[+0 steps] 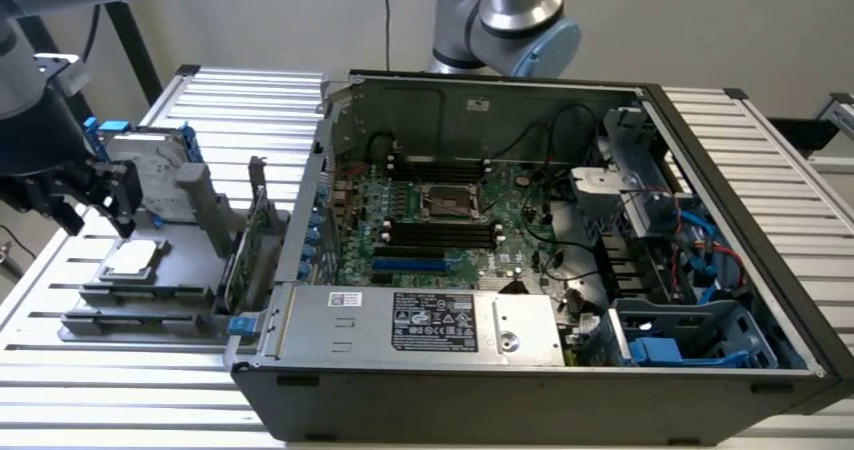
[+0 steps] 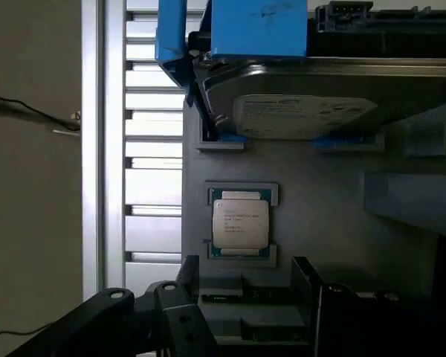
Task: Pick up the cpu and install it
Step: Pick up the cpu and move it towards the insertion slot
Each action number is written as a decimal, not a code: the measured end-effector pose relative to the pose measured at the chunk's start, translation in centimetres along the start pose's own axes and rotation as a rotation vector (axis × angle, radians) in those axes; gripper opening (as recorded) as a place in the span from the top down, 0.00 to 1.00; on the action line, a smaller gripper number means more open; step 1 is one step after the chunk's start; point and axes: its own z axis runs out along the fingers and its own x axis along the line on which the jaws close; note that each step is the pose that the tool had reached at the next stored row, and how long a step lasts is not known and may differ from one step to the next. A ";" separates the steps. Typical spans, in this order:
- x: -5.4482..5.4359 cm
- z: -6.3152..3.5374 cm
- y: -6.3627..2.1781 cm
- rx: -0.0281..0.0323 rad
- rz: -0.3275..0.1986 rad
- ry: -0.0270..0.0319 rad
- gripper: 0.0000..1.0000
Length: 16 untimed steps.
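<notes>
Pincer (image 2: 247,279) open, poised close above cpu (image 2: 240,224).
I see the cpu lying flat in its grey holder (image 2: 320,223), just beyond the spread jaws, untouched.

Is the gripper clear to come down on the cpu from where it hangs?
Probably yes: the gripper hangs open near the cpu, whose top lies bare in its grey holder; the hard drive stands apart.
</notes>
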 end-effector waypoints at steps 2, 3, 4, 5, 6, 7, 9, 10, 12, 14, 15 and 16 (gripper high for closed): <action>-0.4 0.35 -0.25 0.0000 0.000 0.0001 0.39; -0.6 0.52 -0.29 0.0002 0.000 0.0002 0.39; -0.8 0.69 -0.30 0.0002 0.000 0.0004 0.39; -0.9 0.89 -0.31 0.0001 0.000 0.0001 0.39; -1.0 1.08 -0.31 -0.0001 0.000 -0.0001 0.39; -1.0 1.24 -0.32 0.0001 0.000 0.0001 0.39; -1.0 1.62 -0.32 0.0001 0.000 0.0001 0.39; -1.0 1.80 -0.29 0.0001 0.000 0.0001 0.39; -1.0 2.16 -0.21 0.0000 0.000 0.0001 0.39; -1.0 2.52 -0.10 -0.0003 0.000 0.0000 0.39; -1.0 2.71 0.00 -0.0006 0.000 -0.0003 0.39; -1.0 2.91 0.18 -0.0008 0.000 -0.0003 0.39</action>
